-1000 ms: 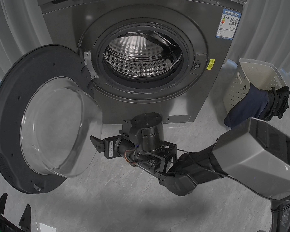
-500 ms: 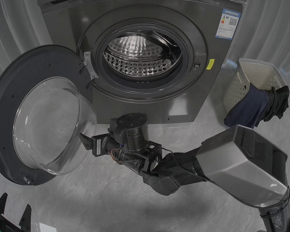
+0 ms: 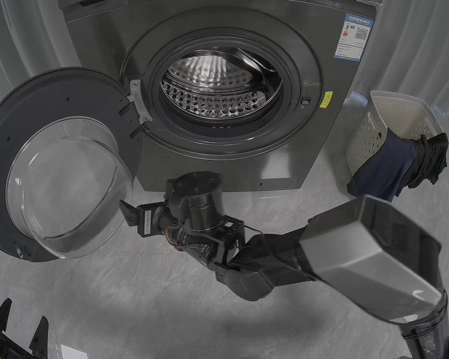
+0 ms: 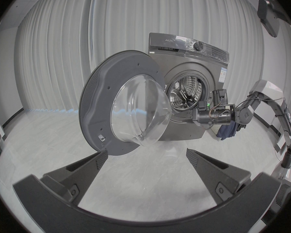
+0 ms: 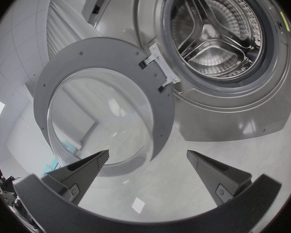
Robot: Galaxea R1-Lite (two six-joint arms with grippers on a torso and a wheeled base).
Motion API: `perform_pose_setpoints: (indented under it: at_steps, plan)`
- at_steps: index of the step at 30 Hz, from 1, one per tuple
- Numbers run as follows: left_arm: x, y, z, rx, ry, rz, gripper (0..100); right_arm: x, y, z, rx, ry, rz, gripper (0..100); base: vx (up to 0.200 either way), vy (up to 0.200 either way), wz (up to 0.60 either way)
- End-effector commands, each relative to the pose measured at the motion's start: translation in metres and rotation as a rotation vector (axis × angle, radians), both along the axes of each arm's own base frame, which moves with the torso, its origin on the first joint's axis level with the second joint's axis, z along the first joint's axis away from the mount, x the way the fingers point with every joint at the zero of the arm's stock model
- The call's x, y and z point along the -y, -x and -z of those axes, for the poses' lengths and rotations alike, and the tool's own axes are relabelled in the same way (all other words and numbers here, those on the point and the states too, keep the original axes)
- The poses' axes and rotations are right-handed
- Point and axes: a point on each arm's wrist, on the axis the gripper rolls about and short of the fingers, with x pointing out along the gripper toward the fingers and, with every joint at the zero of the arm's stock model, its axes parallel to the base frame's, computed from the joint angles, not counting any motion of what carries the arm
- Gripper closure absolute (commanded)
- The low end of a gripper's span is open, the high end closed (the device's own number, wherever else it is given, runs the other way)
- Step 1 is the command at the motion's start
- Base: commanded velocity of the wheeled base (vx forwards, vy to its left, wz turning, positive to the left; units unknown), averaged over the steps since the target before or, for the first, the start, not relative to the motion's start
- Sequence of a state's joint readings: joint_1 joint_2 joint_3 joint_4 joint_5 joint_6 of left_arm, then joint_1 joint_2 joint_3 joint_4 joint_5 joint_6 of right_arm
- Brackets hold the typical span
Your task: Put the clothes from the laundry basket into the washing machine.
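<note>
Two garments (image 3: 384,166), navy and black, hang over the laundry basket (image 3: 366,133) rim, right of the washing machine (image 3: 284,161). Door (image 3: 50,90) wide open; left jaws and right jaws both spread, empty.

Dark grey washing machine (image 3: 110,31), perforated silver drum (image 3: 214,100), white laundry basket (image 3: 365,135), navy and black clothes (image 3: 384,168).

The drum mouth (image 3: 220,89) stands unblocked; the swung-open door (image 3: 60,165) flanks its left, seemingly clear of the opening.

Grey-shelled right arm (image 3: 374,260), black gripper (image 5: 147,154), exposed cables (image 3: 183,235)
</note>
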State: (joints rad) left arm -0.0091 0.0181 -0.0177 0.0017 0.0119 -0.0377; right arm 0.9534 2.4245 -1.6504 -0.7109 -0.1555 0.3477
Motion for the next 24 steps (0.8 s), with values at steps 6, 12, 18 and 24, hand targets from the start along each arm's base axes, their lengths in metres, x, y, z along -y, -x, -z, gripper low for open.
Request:
perform_pose_setpoints:
  at_steps: [6, 12, 18, 24]
  plan:
    - [0.0, 0.0, 0.005, 0.001, -0.015, -0.005, 0, 0.243, 0.088, -0.117, 0.129, 0.075, 0.258, 0, 0.0, 0.0, 0.0]
    - [0.0, 0.0, 0.005, 0.001, -0.015, -0.005, 0, 0.341, 0.151, -0.105, 0.224, 0.15, 0.455, 0, 0.0, 0.0, 0.0]
    - [0.0, 0.0, 0.005, 0.001, -0.015, -0.005, 0, 0.379, 0.202, -0.076, 0.243, 0.157, 0.571, 0, 0.0, 0.0, 0.0]
    - [0.0, 0.0, 0.005, 0.001, -0.015, -0.005, 0, 0.409, 0.271, -0.021, 0.302, 0.158, 0.74, 0, 0.0, 0.0, 0.0]
